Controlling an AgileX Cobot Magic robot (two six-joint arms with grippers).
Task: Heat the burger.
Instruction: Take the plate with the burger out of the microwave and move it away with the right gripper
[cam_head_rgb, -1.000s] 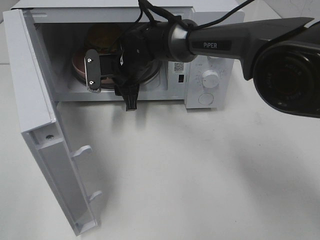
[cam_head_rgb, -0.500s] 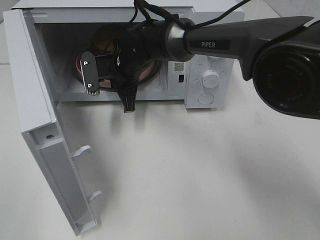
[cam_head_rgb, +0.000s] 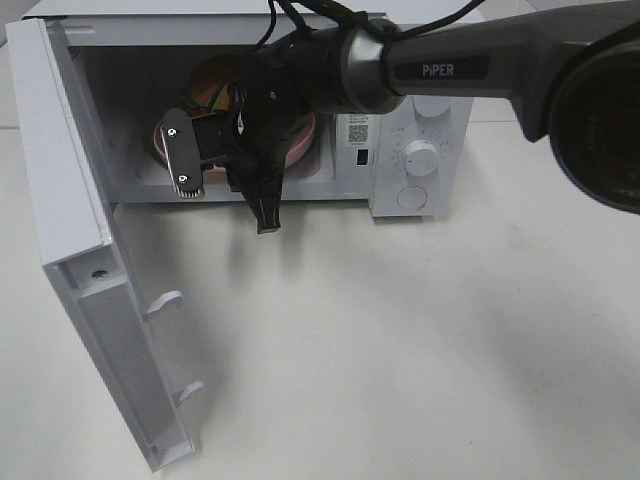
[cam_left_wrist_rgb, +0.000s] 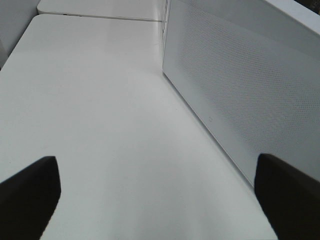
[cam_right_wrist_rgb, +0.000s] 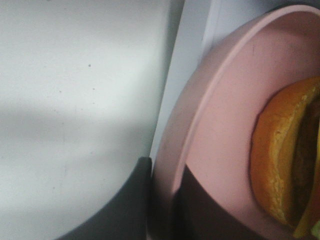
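The burger (cam_head_rgb: 208, 82) sits on a round pink plate (cam_head_rgb: 300, 145) inside the open white microwave (cam_head_rgb: 420, 110). Its glossy bun and layered edge show close up in the right wrist view, burger (cam_right_wrist_rgb: 282, 160) on plate (cam_right_wrist_rgb: 225, 120). My right gripper (cam_head_rgb: 180, 158) reaches into the cavity from the right and is shut on the plate's near rim, one dark finger (cam_right_wrist_rgb: 120, 210) outside the rim and the other on the plate's inner side. My left gripper (cam_left_wrist_rgb: 160, 200) is open with nothing between its fingers, low over the table beside the microwave's perforated side wall (cam_left_wrist_rgb: 240, 85).
The microwave door (cam_head_rgb: 90, 300) stands swung out toward the front left, its latch hooks pointing right. Two dials (cam_head_rgb: 421, 158) are on the control panel at the right. White table (cam_head_rgb: 400, 350) stretches in front.
The right gripper's jaws have closed onto the pink plate's rim. The right arm has shifted slightly up and back in the exterior view. The left gripper stays open.
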